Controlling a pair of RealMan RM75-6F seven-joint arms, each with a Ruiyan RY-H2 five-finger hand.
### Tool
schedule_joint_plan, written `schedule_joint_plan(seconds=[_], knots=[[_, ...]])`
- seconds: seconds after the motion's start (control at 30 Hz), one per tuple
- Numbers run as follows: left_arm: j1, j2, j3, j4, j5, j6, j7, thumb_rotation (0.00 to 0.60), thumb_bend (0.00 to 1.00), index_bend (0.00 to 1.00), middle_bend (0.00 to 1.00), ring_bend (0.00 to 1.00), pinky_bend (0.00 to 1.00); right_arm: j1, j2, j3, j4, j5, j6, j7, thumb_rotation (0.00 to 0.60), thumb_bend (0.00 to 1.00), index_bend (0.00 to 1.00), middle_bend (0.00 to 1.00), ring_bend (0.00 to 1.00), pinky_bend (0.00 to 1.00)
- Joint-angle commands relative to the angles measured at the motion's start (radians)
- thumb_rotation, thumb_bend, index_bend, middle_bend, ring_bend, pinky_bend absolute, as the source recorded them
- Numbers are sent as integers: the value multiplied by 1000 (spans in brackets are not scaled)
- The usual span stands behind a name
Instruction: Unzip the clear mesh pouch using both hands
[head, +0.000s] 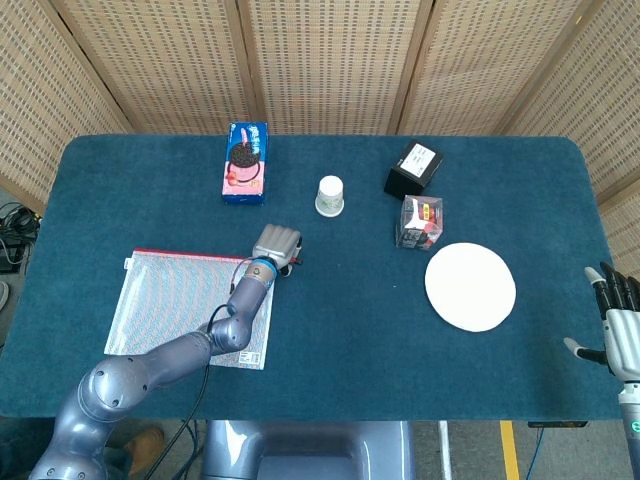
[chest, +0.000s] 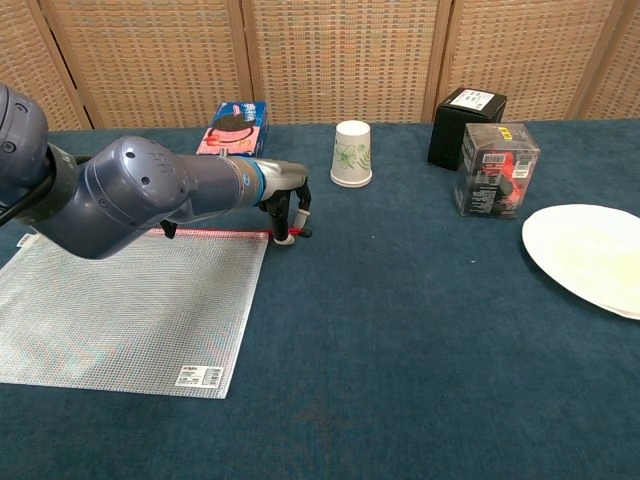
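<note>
The clear mesh pouch (head: 185, 305) (chest: 120, 300) lies flat at the table's front left, with its red zipper strip (chest: 210, 232) along the far edge. The red zipper pull (chest: 297, 232) sticks out past the pouch's top right corner. My left hand (head: 277, 245) (chest: 285, 200) hovers over that corner with its fingers curled down, and its fingertips (chest: 283, 236) pinch the pull. The forearm crosses over the pouch and hides part of it. My right hand (head: 620, 325) hangs beyond the table's right front edge, fingers apart and empty; the chest view does not show it.
A cookie box (head: 245, 162) (chest: 235, 122) sits at the back left. Behind the pull stands a paper cup (head: 330, 195) (chest: 351, 153). A black box (head: 414, 168) (chest: 467, 125), a clear box (head: 420, 221) (chest: 495, 168) and a white plate (head: 470, 286) (chest: 590, 255) occupy the right.
</note>
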Motion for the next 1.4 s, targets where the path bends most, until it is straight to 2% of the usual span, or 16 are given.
schedule_joint_plan(seconds=[0.03,0.13,0.3,0.5,0.83,0.97,1.4], knots=[[0,-3,2,3,-4,-5,1,600,410,516,964,987,1000,0,0,0,-1,0,0,0,600,0,37,0,0,0],[1,-5,2,5,0,-2,-1,600,421,531,964,987,1000,0,1,0,-2,1,1,1,600,0,38,0,0,0],[6,-1,-3,-3,14,12,-11,600,431,627,964,987,1000,0,2,0,-2,1,-1,4,600,0,41,0,0,0],[9,8,-3,-17,11,24,-3,600,472,634,964,987,1000,0,2,-1,-3,0,-1,6,600,0,42,0,0,0],[14,43,-5,-75,4,41,4,600,653,633,964,987,1000,-1,4,-1,-7,-4,2,8,600,0,44,0,0,0],[30,105,-10,-174,29,71,-12,600,728,635,964,987,1000,-3,7,-2,-11,-8,7,11,600,0,46,0,0,0],[142,380,-37,-569,199,192,-157,600,798,695,964,987,1000,13,23,-14,-48,-30,-28,76,600,0,47,0,0,0]])
